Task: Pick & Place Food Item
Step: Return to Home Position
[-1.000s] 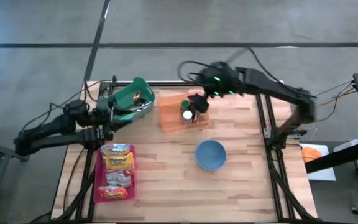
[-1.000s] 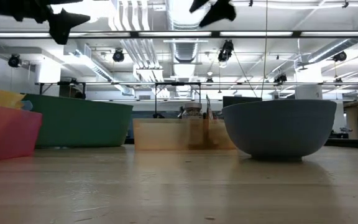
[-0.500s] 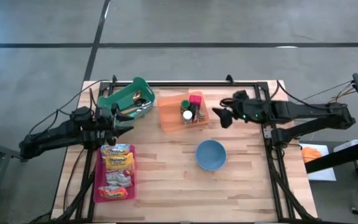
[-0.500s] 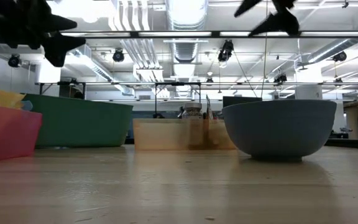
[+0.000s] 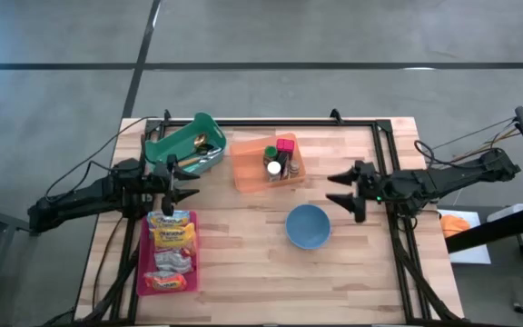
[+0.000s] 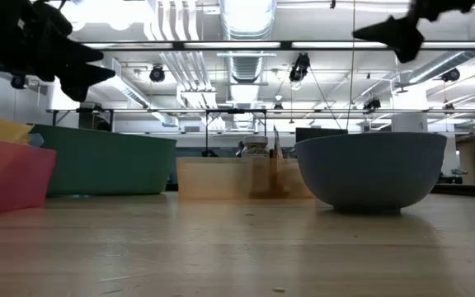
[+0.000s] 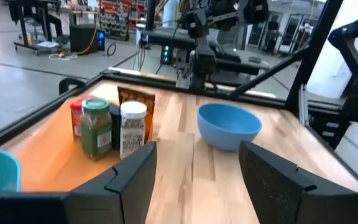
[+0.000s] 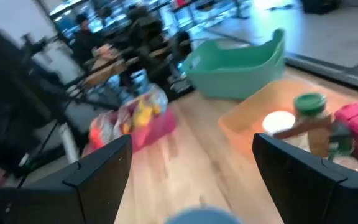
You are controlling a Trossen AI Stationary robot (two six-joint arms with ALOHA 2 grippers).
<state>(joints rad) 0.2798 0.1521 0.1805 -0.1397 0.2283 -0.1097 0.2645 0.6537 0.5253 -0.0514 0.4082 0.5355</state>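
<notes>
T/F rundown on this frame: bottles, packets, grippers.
1. The green-capped bottle stands in the orange bin. True.
2. The packets lie in the bowl. False: the bowl is empty; they lie in the pink tray.
3. The left gripper and right gripper are both open and empty. True.
4. The right gripper is over the orange bin. False: it is off to the side near the bowl, clear of the bin.
</notes>
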